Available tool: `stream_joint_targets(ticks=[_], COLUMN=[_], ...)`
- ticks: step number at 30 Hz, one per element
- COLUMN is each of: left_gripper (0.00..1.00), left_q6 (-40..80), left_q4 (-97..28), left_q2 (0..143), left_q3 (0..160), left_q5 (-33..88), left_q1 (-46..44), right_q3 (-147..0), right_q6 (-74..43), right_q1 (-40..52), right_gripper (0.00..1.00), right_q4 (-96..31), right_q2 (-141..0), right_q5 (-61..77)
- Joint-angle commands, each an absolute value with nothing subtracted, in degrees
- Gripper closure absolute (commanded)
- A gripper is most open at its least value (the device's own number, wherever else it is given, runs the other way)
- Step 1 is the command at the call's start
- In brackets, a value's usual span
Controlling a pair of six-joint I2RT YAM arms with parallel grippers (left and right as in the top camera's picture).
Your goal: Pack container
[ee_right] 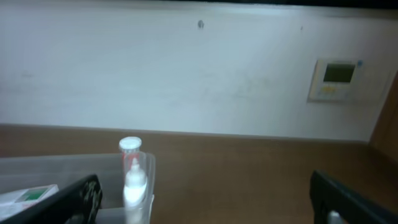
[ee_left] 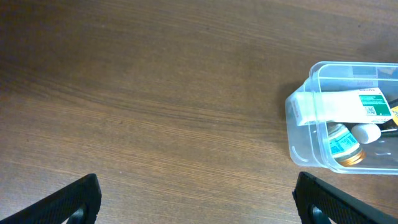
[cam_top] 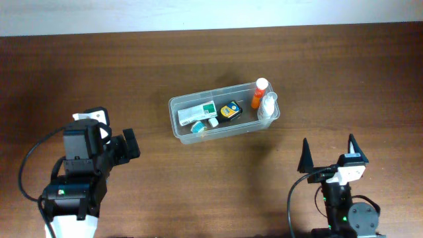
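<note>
The clear plastic container [cam_top: 177, 125] sits mid-table and holds a green-and-white box [cam_top: 197, 114], a small teal-labelled bottle [cam_top: 197, 127], a black-and-yellow item [cam_top: 230, 110], an orange bottle with a white cap [cam_top: 260, 92] and a clear white bottle [cam_top: 267, 104]. Its left end shows in the left wrist view [ee_left: 301, 134], and its right end in the right wrist view [ee_right: 74, 168]. My left gripper [cam_top: 127, 145] is open and empty, left of the container. My right gripper [cam_top: 328, 153] is open and empty, at the front right.
The brown wooden table [cam_top: 211, 59] surrounds the container. A pale wall with a thermostat panel [ee_right: 336, 79] stands beyond the table's far edge in the right wrist view.
</note>
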State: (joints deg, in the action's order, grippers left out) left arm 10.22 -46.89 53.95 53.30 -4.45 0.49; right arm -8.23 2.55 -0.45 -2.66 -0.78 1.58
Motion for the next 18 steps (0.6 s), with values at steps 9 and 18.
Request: stream_joint_targets(ticks=[9, 18], left_gripper=[0.01, 0.01], left_q6=[9.32, 9.32], left_q4=[-46.76, -46.76], left_q2=[53.93, 53.93], left_q3=[52.95, 52.95], left_q5=[-3.84, -3.84], left_q1=[0.49, 0.49], right_q3=[-0.32, -0.32], right_q6=[4.08, 4.08], right_q1=[-0.78, -0.78], right_gripper=[0.02, 0.02], right_q4=[-4.08, -4.32], right_q2=[-0.23, -0.36], right_q5=[1.89, 1.87])
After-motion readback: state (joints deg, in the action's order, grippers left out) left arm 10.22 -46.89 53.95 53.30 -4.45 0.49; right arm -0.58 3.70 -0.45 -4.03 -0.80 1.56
